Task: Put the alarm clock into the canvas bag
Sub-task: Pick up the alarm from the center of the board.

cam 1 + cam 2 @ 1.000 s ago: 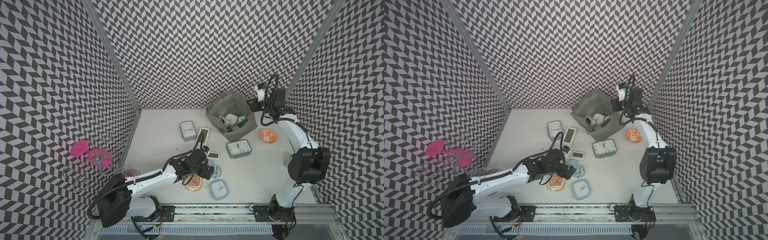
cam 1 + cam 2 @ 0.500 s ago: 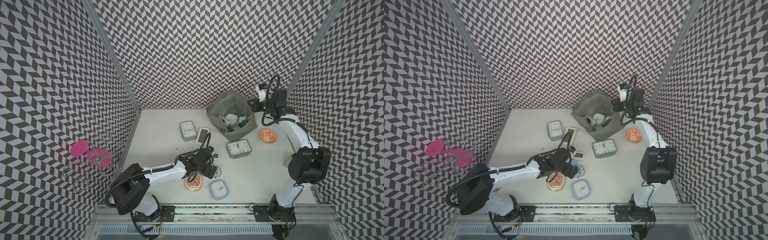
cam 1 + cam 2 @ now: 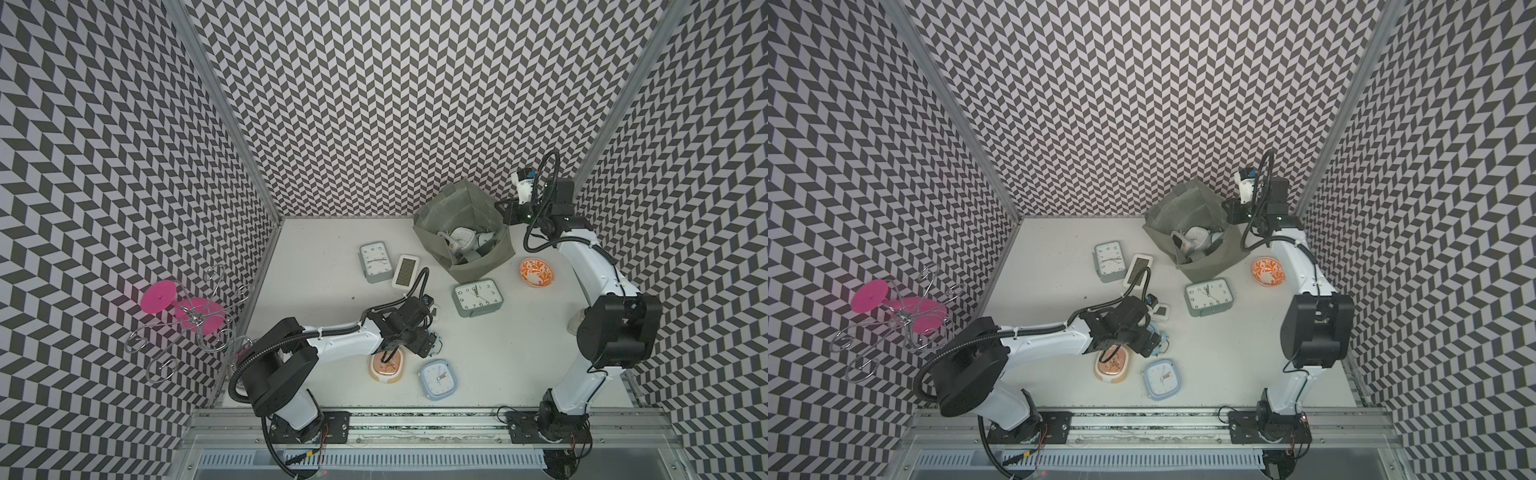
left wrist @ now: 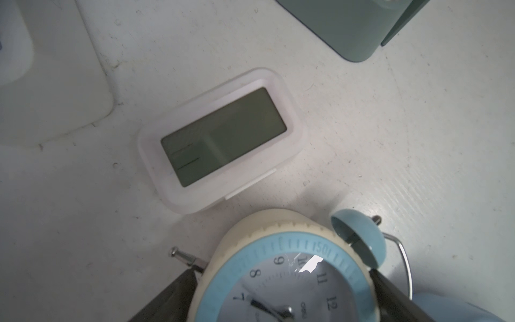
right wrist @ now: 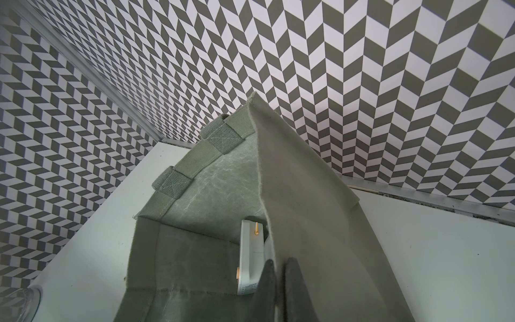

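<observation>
Alarm clock: the twin-bell alarm clock (image 4: 284,281), cream with a pale blue ring, lies face up on the table (image 3: 324,249), near the edge where the arms are mounted, about midway along it.
Writing: numerals 7 to 12 show on the dial, and "50" on the blue ring. The dial's small print is too blurred to read.
Left claw: the left gripper (image 4: 282,271) is wide, with one dark finger (image 4: 172,298) at each side of the clock, right against it. Whether they grip it cannot be told.
Right claw: the right gripper (image 5: 278,276) is closed tight, pinching the rim of the canvas bag (image 5: 306,209).
Canvas bag: stands open near the table's far edge, toward the right corner, with several clocks (image 3: 463,241) inside.
Neighbours: a blank white screen clock (image 4: 223,139) lies just beside the alarm clock. A grey clock (image 3: 477,297) with numerals 1 to 12 lies on the bag's near side.
</observation>
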Robot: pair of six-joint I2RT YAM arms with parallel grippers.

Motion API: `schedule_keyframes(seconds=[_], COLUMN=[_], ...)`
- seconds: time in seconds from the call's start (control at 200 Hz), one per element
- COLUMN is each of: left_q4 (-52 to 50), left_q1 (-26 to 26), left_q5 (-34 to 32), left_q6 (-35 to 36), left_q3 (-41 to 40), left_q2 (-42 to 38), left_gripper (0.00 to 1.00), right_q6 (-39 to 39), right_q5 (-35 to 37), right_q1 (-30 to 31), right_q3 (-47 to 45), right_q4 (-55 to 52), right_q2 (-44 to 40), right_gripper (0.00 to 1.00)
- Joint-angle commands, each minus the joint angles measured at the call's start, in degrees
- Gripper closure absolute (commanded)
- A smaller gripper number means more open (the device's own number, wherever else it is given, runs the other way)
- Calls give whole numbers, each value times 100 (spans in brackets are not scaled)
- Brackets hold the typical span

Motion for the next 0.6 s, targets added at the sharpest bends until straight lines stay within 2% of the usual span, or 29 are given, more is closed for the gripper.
schedule_keyframes(seconds=[0.0,0.135,0.37,0.481,0.596], left_q4=[86,-20,52,418,1034], left_q1=[-42,-42,24,400,916], left_q5=[-149,-308,-820,-973,-652], left_q6=[23,-34,231,564,857], left_q3=[136,250,911,1339,1855], left_q2=[-61,-443,-1426,-1628,-1533], left_gripper=[15,24,27,32,37], right_q6=[44,53,68,101,118], right_q5=[-171,-163,-169,-209,-241], right_q1=[-36,-52,-60,-57,-56], right_q3=[-13,-4,-12,-4,-37], right_q4=[455,455,472,489,507], right_q2=[-185,-185,-202,-219,-246], right_gripper=[100,100,100,100,100])
